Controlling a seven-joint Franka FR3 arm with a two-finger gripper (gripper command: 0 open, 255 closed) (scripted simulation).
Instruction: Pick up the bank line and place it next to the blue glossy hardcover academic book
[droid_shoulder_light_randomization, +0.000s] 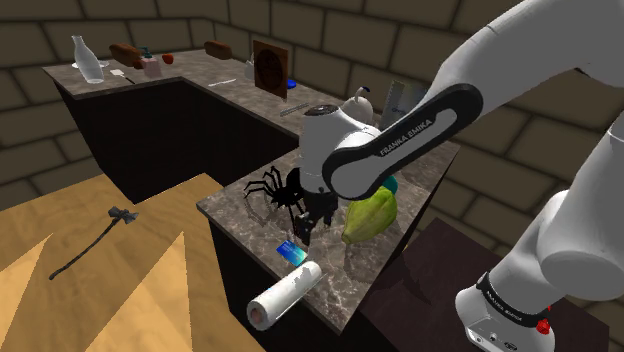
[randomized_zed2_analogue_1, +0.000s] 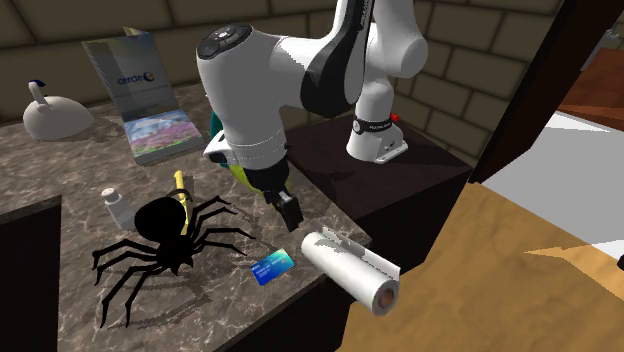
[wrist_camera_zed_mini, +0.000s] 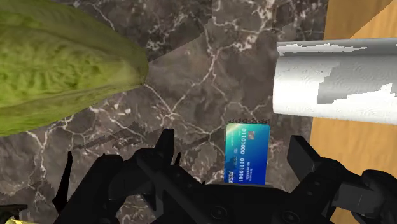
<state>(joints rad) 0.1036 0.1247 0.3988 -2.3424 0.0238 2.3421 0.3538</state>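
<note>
Item: small blue bank card (wrist_camera_zed_mini: 247, 153), flat on dark marble counter (wrist_camera_zed_mini: 191, 83), just beside white roll (wrist_camera_zed_mini: 337, 79). Black two-finger gripper (randomized_zed2_analogue_1: 290, 215) hovered directly above, fingers spread, empty. Step: pre-grasp. Next, likely: descend, pinch thin card edges.

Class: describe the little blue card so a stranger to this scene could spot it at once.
Find the dark marbled counter. Near its edge, the card lies flat between a big black spider and a white roll. It alone is thin, blue and printed with digits.
</note>
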